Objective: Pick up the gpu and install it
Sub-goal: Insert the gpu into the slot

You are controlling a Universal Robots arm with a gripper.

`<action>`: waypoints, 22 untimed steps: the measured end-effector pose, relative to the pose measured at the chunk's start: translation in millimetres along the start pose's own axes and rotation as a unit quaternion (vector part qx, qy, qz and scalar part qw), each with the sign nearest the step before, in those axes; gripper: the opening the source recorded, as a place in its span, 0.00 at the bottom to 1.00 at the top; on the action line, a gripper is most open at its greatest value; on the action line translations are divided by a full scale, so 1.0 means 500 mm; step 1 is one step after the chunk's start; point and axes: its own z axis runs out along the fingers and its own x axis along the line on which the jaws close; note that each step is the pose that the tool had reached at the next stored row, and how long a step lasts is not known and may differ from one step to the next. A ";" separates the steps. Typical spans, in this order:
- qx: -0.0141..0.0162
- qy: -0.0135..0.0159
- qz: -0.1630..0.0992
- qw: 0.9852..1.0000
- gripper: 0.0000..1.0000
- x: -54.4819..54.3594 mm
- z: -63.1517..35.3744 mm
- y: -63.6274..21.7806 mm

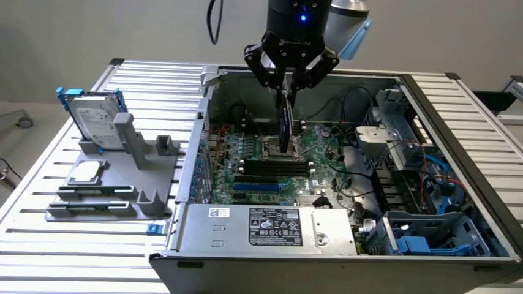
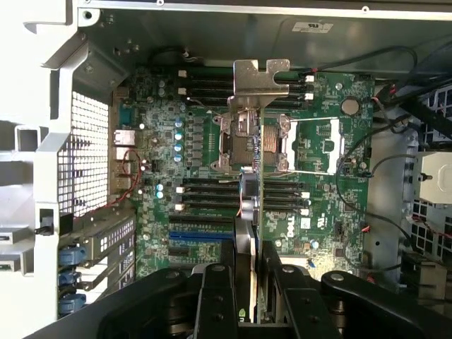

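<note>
While the arm hangs over the open computer case (image 1: pixel 457 122), its gripper (image 1: pixel 288 86) is clenched on the gpu (image 1: pixel 285 125). The two black fingers (image 1: pixel 259 64) stand only partly apart, pressed against the card's opposite faces near its upper end, so the card hangs straight down from them, edge-on to the exterior view. The card's lower part lies over the middle of the green motherboard (image 1: pixel 253 153), close to the processor socket and just behind the long black memory slots (image 1: pixel 278 166). Whether its bottom edge touches the board cannot be told.

From the wrist view the gripper (image 2: pixel 251 272) has the gpu (image 2: pixel 248 194) squeezed between its finger pads (image 2: pixel 215 296), the card running away from them as a thin strip. A silver mounting bracket (image 2: pixel 258 78) sits at the card's end away from the fingers, above the motherboard (image 2: pixel 162 141).

At the exterior view's left, right beside the case, a grey fixture (image 1: pixel 106 190) on the slatted table (image 1: pixel 49 245) holds a silver hard drive (image 1: pixel 97 119) upright. The power supply (image 1: pixel 270 226) fills the near corner of the case.
</note>
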 end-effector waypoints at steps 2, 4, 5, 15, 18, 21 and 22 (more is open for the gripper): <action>0.000 0.000 0.000 1.000 0.27 0.000 0.000 0.000; 0.000 0.000 0.000 1.000 0.27 0.000 0.001 0.000; 0.000 0.000 0.000 1.000 0.27 0.000 0.002 0.000; 0.000 0.001 -0.087 0.996 0.27 0.000 0.013 0.000; 0.000 0.002 -0.114 0.994 0.27 0.000 0.016 0.000; 0.001 0.003 -0.140 0.990 0.27 0.000 0.019 0.000; 0.001 0.004 -0.149 0.989 0.27 0.000 0.020 0.000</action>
